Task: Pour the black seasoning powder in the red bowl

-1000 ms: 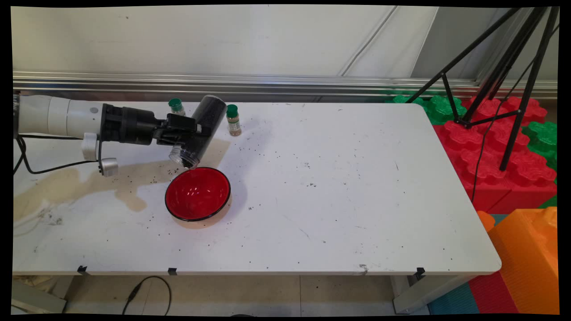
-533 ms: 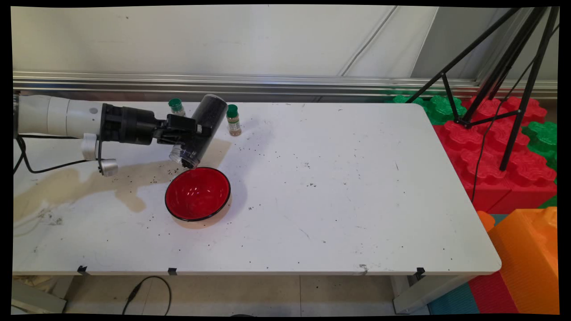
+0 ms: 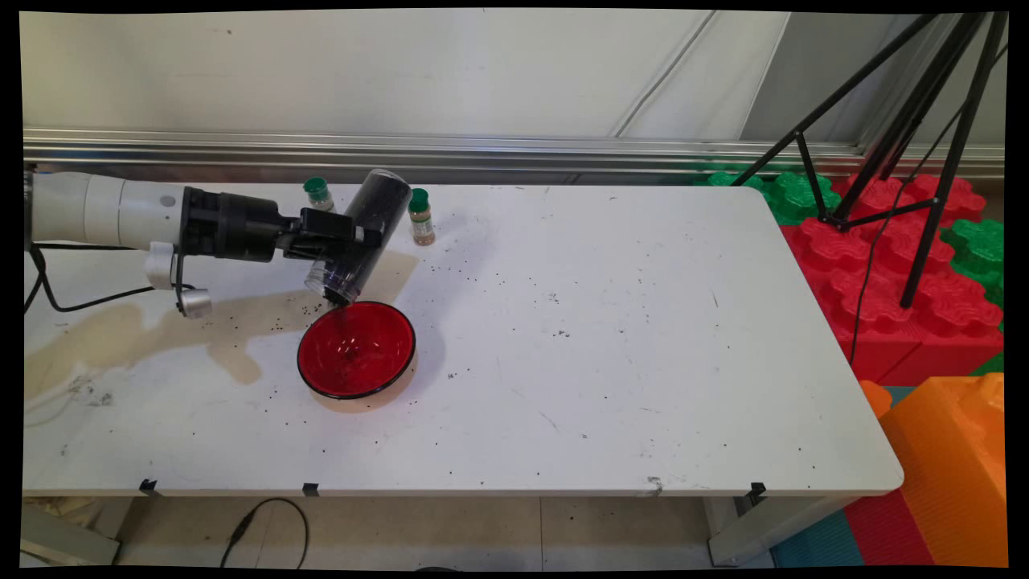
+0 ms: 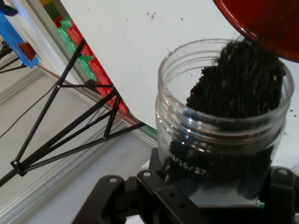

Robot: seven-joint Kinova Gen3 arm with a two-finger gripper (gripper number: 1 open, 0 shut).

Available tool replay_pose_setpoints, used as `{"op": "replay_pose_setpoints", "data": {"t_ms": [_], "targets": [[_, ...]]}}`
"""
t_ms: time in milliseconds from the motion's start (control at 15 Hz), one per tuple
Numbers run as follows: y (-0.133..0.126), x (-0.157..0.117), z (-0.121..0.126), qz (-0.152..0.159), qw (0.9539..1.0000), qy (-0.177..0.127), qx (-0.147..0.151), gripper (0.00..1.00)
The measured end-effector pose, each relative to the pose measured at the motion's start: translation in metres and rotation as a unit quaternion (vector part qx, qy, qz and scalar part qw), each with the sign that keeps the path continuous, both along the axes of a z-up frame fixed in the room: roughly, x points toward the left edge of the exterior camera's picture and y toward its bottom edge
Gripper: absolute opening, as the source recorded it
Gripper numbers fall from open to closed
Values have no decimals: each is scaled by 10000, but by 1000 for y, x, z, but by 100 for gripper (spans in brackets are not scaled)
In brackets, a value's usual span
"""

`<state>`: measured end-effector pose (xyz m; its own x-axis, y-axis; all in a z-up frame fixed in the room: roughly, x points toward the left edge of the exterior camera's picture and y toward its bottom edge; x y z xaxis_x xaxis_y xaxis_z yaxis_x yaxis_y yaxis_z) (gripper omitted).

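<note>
- Jar (image 3: 359,237) of dark grains (image 4: 236,79), tilted mouth-down over the bowl's 11 o'clock rim, grains spilling in.
- Gripper (image 3: 342,239) clenched on the jar's middle.
- Bowl (image 3: 357,350), red, on the table (image 3: 611,338).
- Two green-capped bottles (image 3: 420,215) at 12 o'clock, behind the jar.

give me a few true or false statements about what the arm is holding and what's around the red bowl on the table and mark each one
1. The end effector grips a clear jar of dark granules. True.
2. The jar stands upright on the table. False: it is tilted in the air, open mouth down toward the red bowl.
3. Dark granules are at the jar's mouth in the hand view. True.
4. The bowl is blue. False: it is red with a dark rim.
5. Two small green-capped bottles stand behind the jar. True.
6. The table has no stains. False: a brownish stain spreads left of the bowl.
</note>
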<state>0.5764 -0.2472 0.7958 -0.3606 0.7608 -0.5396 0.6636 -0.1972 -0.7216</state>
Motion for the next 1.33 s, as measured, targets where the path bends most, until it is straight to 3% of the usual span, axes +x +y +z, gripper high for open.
{"op": "replay_pose_setpoints", "data": {"t_ms": [1333], "targets": [[1,-7,-2,-130,9997,-121,-159,0]]}}
